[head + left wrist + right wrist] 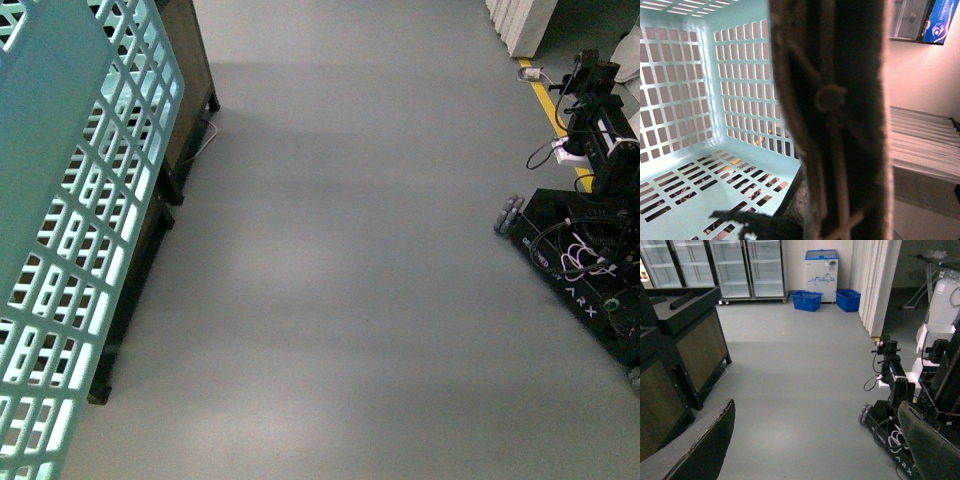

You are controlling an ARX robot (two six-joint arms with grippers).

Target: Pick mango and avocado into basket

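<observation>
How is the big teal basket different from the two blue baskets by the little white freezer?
The teal basket is pale green-blue; the blue baskets are deep blue. The teal basket is tilted, close to the front camera; the blue baskets sit flat on the floor, far off beside the white freezer. There is one teal basket but two blue ones. Both kinds are open-topped boxes.
</observation>
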